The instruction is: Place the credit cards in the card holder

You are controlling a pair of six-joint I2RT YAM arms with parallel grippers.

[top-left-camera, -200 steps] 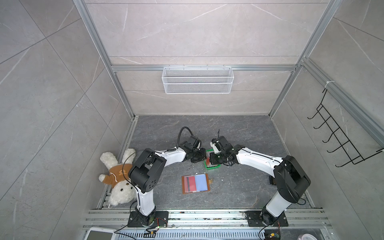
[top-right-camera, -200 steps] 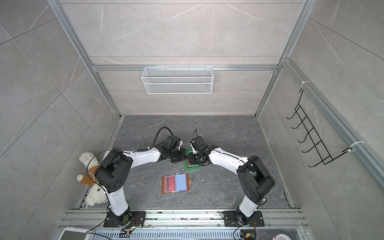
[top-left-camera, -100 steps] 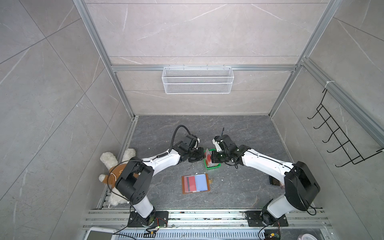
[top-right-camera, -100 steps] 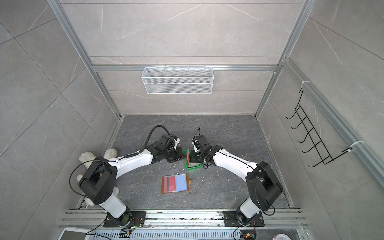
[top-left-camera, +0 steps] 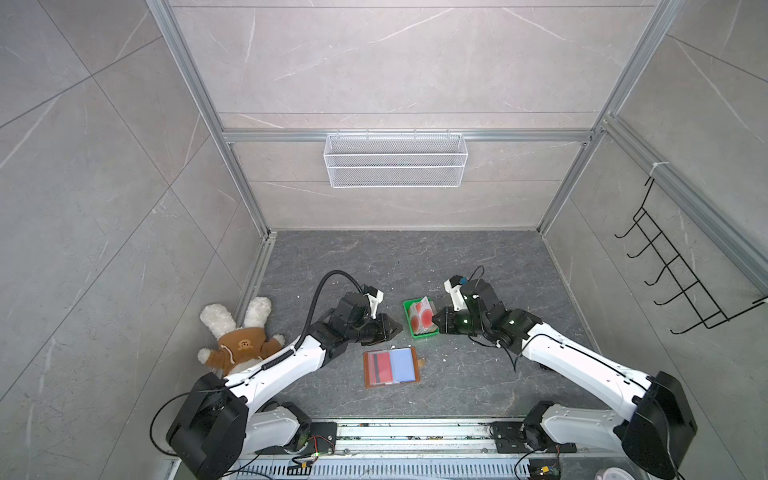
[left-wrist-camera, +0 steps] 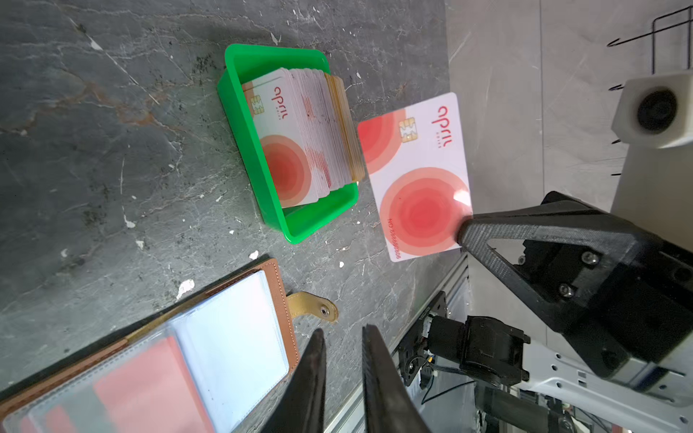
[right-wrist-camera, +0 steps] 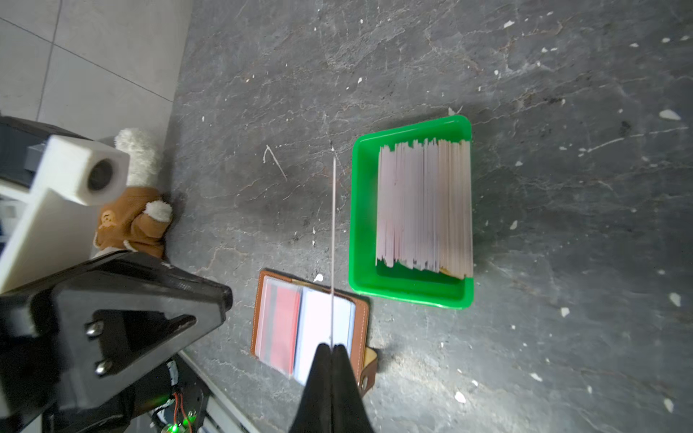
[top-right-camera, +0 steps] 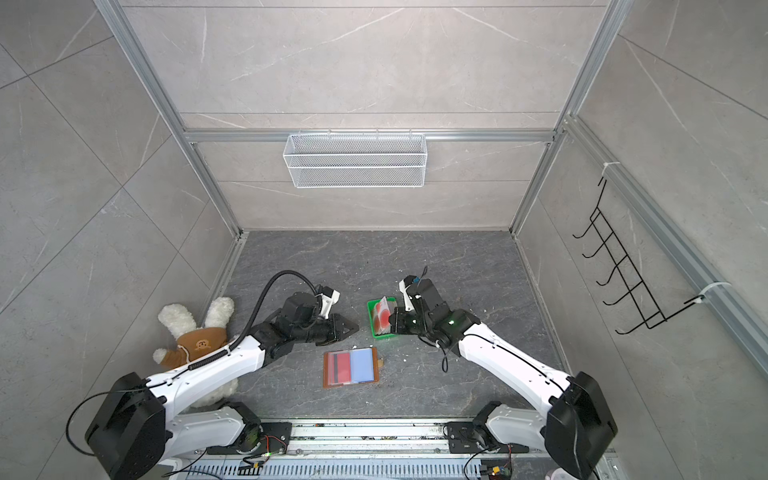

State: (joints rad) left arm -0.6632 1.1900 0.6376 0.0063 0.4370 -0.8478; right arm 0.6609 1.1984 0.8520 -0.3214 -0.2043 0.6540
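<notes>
Credit cards (left-wrist-camera: pixel 296 150) in green tray (left-wrist-camera: pixel 317 219), one card (left-wrist-camera: pixel 416 176) clamped in right gripper (right-wrist-camera: pixel 332 348), left gripper (left-wrist-camera: pixel 343 333) slightly apart, empty

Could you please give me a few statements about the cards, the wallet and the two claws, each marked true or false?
1. The right claw pinches a single card clear of the floor. True.
2. The left claw grips a card. False: its jaws stand slightly apart with nothing between them.
3. The wallet is snapped shut. False: it lies open, with a red card in one sleeve.
4. The tray holds a stack of cards standing on edge. True.
5. The plush toy lies between the tray and the wallet. False: it lies by the left wall, behind the left arm.
</notes>
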